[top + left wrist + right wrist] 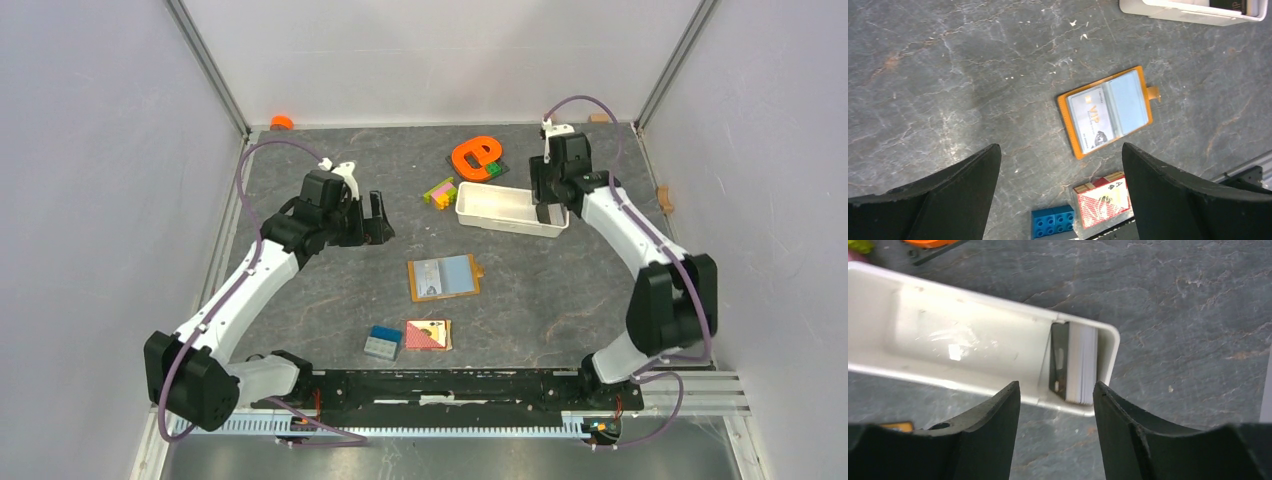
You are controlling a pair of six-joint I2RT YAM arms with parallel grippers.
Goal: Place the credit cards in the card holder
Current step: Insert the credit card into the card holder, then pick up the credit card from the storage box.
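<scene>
The card holder lies open and flat mid-table, tan-orange with grey-blue pockets. It also shows in the left wrist view, where a pale card marked VIP sits in its left pocket. A stack of credit cards stands on edge in the right end of the white tray. My right gripper is open and empty, hovering just above that end of the tray. My left gripper is open and empty, up off the table to the left of the holder.
A blue-and-grey block and a red-and-tan pack of playing cards lie near the front edge. An orange letter shape lies behind the tray and small coloured bricks lie beside its left end. An orange cap sits at the back left corner.
</scene>
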